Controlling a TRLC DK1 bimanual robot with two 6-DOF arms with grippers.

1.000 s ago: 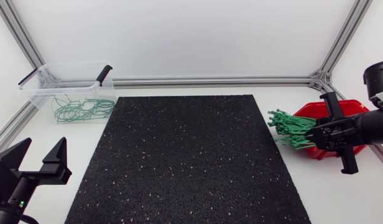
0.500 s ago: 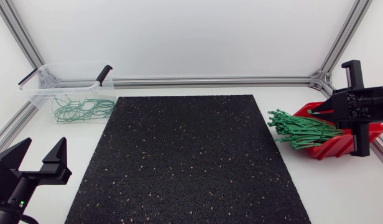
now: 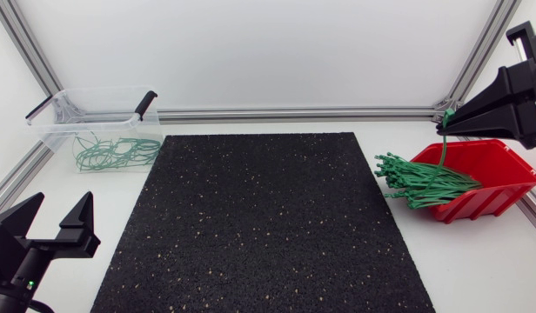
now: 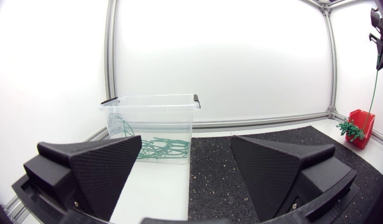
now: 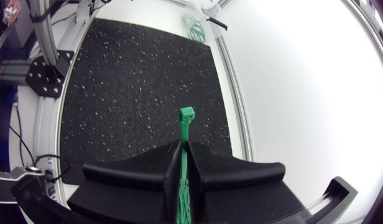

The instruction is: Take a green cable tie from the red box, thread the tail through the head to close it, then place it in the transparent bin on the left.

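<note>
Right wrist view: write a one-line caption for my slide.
Right end effector shut on a green cable tie, its head sticking out in front, above the black mat.

Open mat (image 3: 268,217) between red box (image 3: 479,203) and bin (image 3: 52,130)

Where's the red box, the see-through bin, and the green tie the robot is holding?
red box (image 3: 477,205), head view, its front wall.
transparent bin (image 3: 56,136), head view, its front wall.
green cable tie (image 5: 184,134), right wrist view, strap just below its head.
</note>
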